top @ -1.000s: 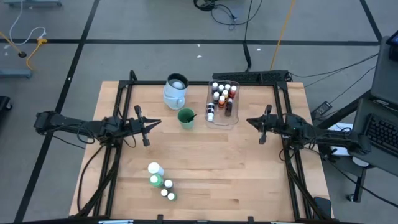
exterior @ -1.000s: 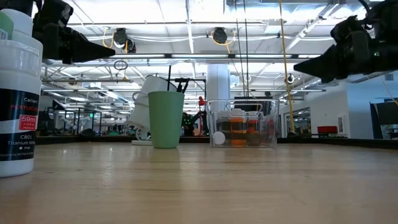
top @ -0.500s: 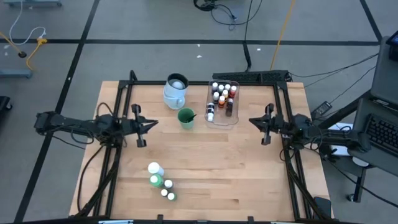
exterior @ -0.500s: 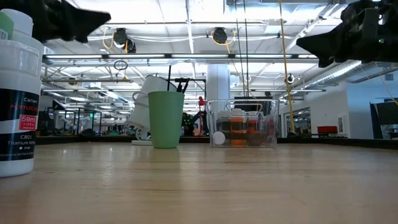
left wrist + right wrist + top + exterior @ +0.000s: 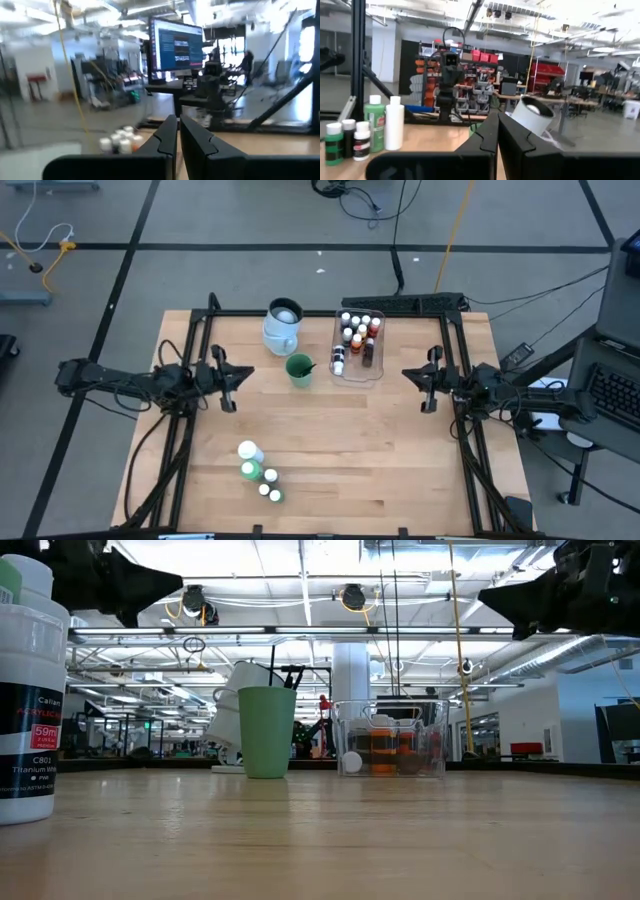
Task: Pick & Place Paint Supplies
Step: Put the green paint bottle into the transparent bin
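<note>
1. Left gripper (image 5: 238,374) hangs over the left side of the table (image 5: 330,450), fingers pinched together on nothing; the left wrist view shows the two dark fingers (image 5: 167,137) nearly touching.
2. Right gripper (image 5: 415,377) sits opposite over the right side, clamped tight and empty too, its fingers (image 5: 490,135) pressed together in the right wrist view.
3. At the back of the table, the clear plastic tub (image 5: 357,347) holds a cluster of tiny paint bottles (image 5: 352,330), white caps showing from above.
4. Just left of the tub stands a green cup (image 5: 298,369) with dark brush handles (image 5: 292,676) poking out of it.
5. Behind the cup, the pale-blue jug (image 5: 282,326) stands near the back edge.
6. Down near the front edge, well apart from both grippers: a larger white bottle (image 5: 250,451) and a green bottle (image 5: 250,470) side by side, with small white-capped bottles (image 5: 270,483) just beside them.
7. In the low view the white bottle (image 5: 28,690) looms close at the left edge, upright on the wood.
</note>
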